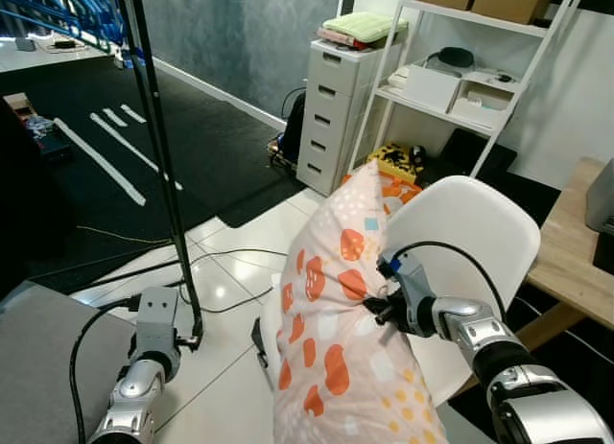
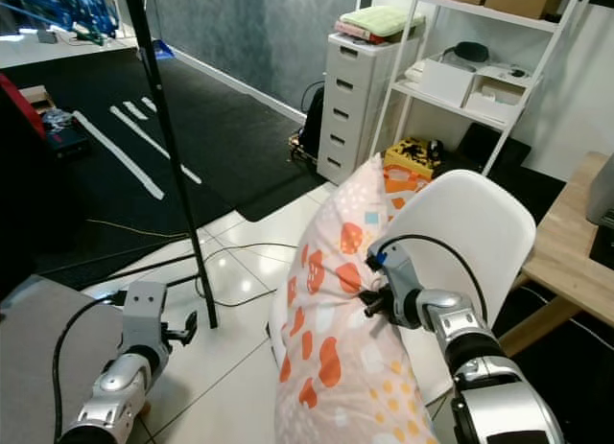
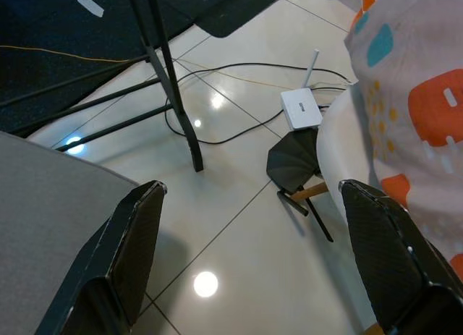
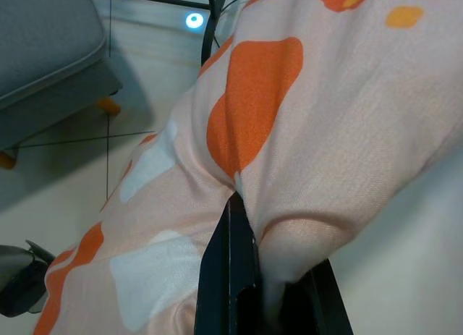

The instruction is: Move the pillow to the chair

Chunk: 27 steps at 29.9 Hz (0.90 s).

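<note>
Fabric pillow [image 1: 336, 338] clamped by right gripper [image 1: 381, 305], upright against chair [image 1: 470, 243] at 12 o'clock; release outstanding. Left gripper [image 3: 253, 255] spread, empty.

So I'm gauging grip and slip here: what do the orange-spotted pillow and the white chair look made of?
The orange-spotted pillow looks like matte woven fabric: weave and pinch folds show where the right gripper is clamped on it. The white chair seems moulded plastic, a smooth one-piece shell with a soft sheen, likely slippery.
</note>
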Tool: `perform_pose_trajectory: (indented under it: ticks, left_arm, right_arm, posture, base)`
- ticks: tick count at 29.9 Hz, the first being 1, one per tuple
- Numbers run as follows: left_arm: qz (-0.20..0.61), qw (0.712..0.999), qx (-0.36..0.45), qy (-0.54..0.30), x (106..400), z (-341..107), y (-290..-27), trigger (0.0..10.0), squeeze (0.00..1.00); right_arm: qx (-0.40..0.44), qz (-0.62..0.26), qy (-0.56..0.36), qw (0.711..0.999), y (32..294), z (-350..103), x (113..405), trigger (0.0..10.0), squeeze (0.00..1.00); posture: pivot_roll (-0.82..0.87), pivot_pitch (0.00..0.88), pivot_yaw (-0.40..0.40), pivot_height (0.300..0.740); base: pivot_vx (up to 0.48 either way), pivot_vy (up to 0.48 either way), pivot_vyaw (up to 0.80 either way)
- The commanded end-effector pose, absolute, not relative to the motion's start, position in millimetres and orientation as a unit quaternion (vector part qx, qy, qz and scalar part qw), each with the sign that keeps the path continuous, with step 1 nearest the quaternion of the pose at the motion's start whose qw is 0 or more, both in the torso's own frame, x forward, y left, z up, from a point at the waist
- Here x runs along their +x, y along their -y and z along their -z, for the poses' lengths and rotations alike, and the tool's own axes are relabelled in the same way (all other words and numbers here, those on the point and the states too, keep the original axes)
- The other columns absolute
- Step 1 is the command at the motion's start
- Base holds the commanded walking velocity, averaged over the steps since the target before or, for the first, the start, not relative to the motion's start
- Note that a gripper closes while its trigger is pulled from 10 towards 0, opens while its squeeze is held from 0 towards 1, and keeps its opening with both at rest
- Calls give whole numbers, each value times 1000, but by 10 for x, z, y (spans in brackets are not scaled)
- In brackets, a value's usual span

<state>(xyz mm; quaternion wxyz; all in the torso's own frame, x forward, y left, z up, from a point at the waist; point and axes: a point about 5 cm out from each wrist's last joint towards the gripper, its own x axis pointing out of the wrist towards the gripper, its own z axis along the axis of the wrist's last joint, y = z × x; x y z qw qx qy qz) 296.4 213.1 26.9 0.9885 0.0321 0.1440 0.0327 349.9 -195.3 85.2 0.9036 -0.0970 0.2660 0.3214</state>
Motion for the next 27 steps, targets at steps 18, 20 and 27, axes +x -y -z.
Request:
perform_pose_trajectory:
  ticks: [18, 20, 27]
  left_arm:
    - [-18, 989, 45, -139, 2997, -303, -2114, 10000, 0]
    - [-17, 989, 46, -140, 2996, -302, -2119, 10000, 0]
    - [-18, 989, 44, -141, 2992, -299, -2132, 10000, 0]
  right_arm:
    - [-204, -117, -340, 911, 2588, -769, 3415, 10000, 0]
    - [-209, -94, -343, 911, 2635, -768, 3408, 10000, 0]
    - [-184, -47, -356, 915, 2735, -743, 3366, 10000, 0]
  posture:
    - [-183, 0, -46, 740]
    - [-183, 0, -45, 740]
    - [-180, 2, -43, 740]
  base:
    - [0, 0, 0]
    - [0, 0, 0]
    - [0, 0, 0]
